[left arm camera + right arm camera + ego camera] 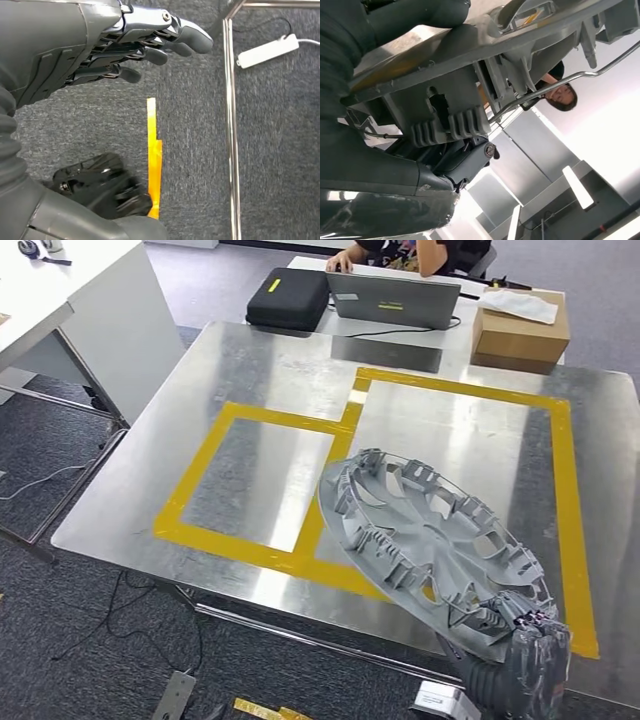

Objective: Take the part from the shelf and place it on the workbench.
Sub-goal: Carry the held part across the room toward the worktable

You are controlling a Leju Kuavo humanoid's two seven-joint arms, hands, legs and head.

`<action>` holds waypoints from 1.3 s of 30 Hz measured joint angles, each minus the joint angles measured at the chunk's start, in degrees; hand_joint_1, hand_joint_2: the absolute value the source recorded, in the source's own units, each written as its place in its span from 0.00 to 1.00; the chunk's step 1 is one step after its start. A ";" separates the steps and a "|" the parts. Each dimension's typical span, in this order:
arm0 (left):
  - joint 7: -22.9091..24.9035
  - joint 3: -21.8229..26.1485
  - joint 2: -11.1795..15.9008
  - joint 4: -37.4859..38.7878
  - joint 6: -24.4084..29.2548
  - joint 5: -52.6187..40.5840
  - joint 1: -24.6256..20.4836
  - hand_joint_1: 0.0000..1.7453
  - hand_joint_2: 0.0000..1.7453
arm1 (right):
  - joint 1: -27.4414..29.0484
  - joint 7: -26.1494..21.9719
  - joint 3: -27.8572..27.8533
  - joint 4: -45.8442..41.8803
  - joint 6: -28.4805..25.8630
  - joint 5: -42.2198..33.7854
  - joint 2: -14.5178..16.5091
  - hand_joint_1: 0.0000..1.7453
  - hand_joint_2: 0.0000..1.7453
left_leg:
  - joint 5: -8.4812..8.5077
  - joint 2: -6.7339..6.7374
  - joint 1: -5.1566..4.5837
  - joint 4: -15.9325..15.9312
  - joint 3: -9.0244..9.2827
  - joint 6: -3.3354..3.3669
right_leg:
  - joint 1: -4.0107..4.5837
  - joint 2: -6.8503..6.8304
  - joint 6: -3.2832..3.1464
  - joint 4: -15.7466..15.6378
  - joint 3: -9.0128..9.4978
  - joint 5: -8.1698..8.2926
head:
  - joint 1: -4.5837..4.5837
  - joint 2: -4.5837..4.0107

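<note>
Right hand [537, 655] grips the part [430, 545] — a grey plastic wheel cover, ribbed underside up — by its near rim at the bench's near right edge. The part is tilted: far edge low over the metal bench [226, 370], near edge raised in the hand; cannot tell whether the far edge touches the surface. It sits over the middle and near side of the larger yellow tape rectangle [562, 480], overlapping the tape line shared with the smaller tape rectangle [219, 440] to the left. In the right wrist view the fingers [471, 160] are curled under the rim of the part [452, 100], thick thumb on the other side, rim clamped between them.

Left hand [124, 45] hangs beside the body over grey carpet [271, 150], holding nothing, fingers straight and close together, slightly staggered. Below it on the floor: a strip of yellow tape [154, 155], a metal bench leg frame [231, 125], a white power strip [268, 51].

Beyond the bench, a second table with a black case [288, 298], a grey laptop [396, 298] and a cardboard box [519, 332] — a person [411, 252] sits behind the laptop, hand on the table. White table [83, 300] at far left.
</note>
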 joint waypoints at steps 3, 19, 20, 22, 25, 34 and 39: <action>0.01 0.08 -0.01 0.00 -0.02 -0.06 0.08 0.00 1.00 | 0.04 0.01 -0.29 0.02 0.00 -0.27 0.00 1.00 1.00 | 3.32 -0.49 -0.07 -1.63 -1.17 0.70 | 0.31 1.71 -0.18 0.00 0.42 -0.20 | -0.01 0.00; -0.15 0.60 -0.04 0.00 -0.15 -0.36 -0.04 0.00 1.00 | 0.11 -0.83 -3.16 0.17 -0.01 -2.95 -0.22 1.00 1.00 | 9.82 1.98 -0.04 -15.33 4.25 2.65 | -0.32 -1.63 3.44 8.08 -3.43 -3.57 | 0.76 0.00; -0.15 0.61 -0.05 0.00 -0.15 -0.37 -0.07 0.00 1.00 | 0.01 -0.76 -3.30 0.21 0.00 -3.14 -0.33 1.00 1.00 | 9.66 2.32 -0.15 -15.28 4.35 2.36 | -0.28 -2.12 3.39 4.12 -1.04 -2.21 | 0.76 0.00; -0.16 0.62 -0.03 0.00 -0.17 -0.43 -0.22 0.00 1.00 | -0.13 0.08 -3.53 0.38 0.40 -3.65 -0.67 1.00 1.00 | 9.46 2.67 -0.39 -15.10 4.51 1.74 | -0.17 -2.53 2.81 -0.59 1.79 -1.01 | 0.64 0.00; -0.15 0.62 0.05 0.00 -0.27 -0.76 -0.54 0.00 1.00 | -0.82 3.52 -4.33 1.06 4.35 -4.97 -1.74 1.00 1.00 | 9.35 2.85 -0.51 -14.92 4.62 2.29 | -0.14 -2.27 2.35 -1.11 2.08 -0.85 | 0.54 0.00; 0.59 0.45 0.16 0.00 -0.87 -2.09 -1.20 0.00 1.00 | -8.29 8.40 -12.20 8.52 20.81 -14.53 -8.30 1.00 1.00 | 9.74 2.78 -0.13 -15.13 4.74 1.54 | 0.35 -2.34 2.04 -1.02 2.11 -0.97 | 0.56 0.00; 0.94 0.31 0.17 0.00 -1.02 -2.35 -1.40 0.00 1.00 | -10.83 8.39 -15.56 11.47 22.56 -15.56 -10.50 1.00 1.00 | 9.76 2.67 -0.15 -15.12 4.71 1.17 | 0.30 -2.45 2.02 -1.01 2.18 -0.95 | 0.60 0.00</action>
